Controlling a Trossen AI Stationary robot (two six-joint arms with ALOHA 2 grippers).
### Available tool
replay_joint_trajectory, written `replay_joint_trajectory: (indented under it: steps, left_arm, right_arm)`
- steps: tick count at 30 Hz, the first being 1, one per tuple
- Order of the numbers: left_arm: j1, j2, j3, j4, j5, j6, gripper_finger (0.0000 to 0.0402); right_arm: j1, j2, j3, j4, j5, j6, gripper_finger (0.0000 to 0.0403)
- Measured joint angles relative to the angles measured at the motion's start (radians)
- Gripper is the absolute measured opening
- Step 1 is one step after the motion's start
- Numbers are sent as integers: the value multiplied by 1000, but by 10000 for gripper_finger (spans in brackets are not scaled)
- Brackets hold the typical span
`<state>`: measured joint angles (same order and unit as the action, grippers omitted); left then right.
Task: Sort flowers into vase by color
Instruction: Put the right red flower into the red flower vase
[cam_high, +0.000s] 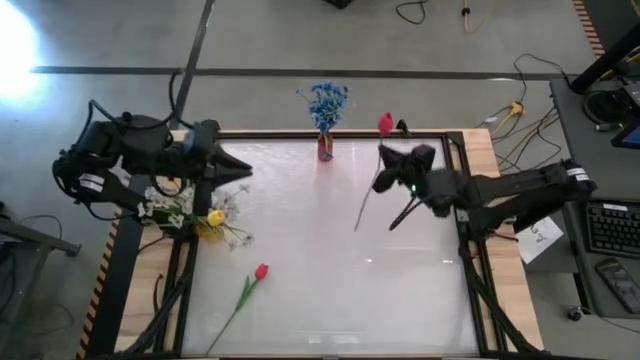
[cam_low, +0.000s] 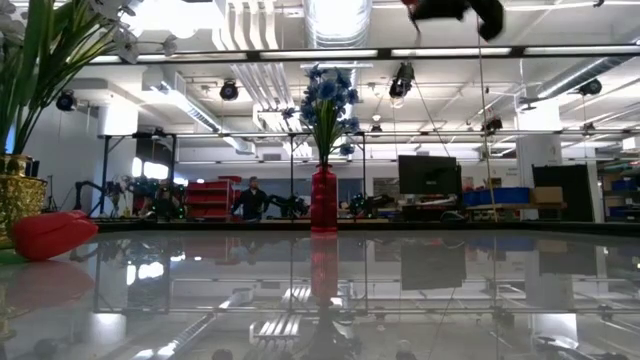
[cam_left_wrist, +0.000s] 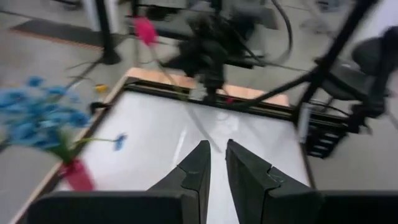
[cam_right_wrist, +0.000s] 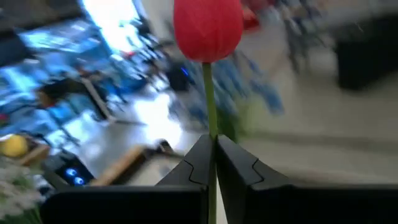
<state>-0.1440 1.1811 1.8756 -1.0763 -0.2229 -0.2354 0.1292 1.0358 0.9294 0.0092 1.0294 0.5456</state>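
Observation:
My right gripper is up above the table's far right part, shut on a red tulip. Its bloom stands past the fingers, and its long stem slants down over the glass. My left gripper hovers at the far left with its fingers nearly together and nothing between them. A red vase at the far edge holds blue flowers. A second red tulip lies flat near the front left. White sprays and a yellow tulip sit at the left edge. My right gripper pinches the tulip's green stem between its two fingers, a short way below the bloom. The fingers come in about level from the table's right side and lie across the stem. The tulip is tilted, bloom toward the far edge, and looks lifted clear of the table.
A gold vase with green stems stands at the left. The table's dark frame runs along its edges. Cables lie on the floor beyond the far right corner. A person stands far back in the room.

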Motion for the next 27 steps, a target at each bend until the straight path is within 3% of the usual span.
replay_joint_trajectory:
  steps: [3, 6, 13, 19, 27]
  left_arm:
    - [0, -13, -68, 66, 32, 8, 39]
    - [0, -36, -147, 114, 32, -8, 39]
    - [19, -89, -350, 300, 22, -122, 39]
    - [153, -70, -427, 293, 7, -294, 38]
    - [473, -33, -418, 287, 164, -286, 38]
  right_arm:
    - [-90, 10, -3, 253, -156, -290, 12]
    - [-191, 35, -5, 354, -341, -432, 12]
    - [-369, 138, -6, 600, -524, -676, 12]
    - [-543, 243, -6, 819, -732, -713, 12]
    - [-715, 398, -6, 1075, -963, -650, 12]
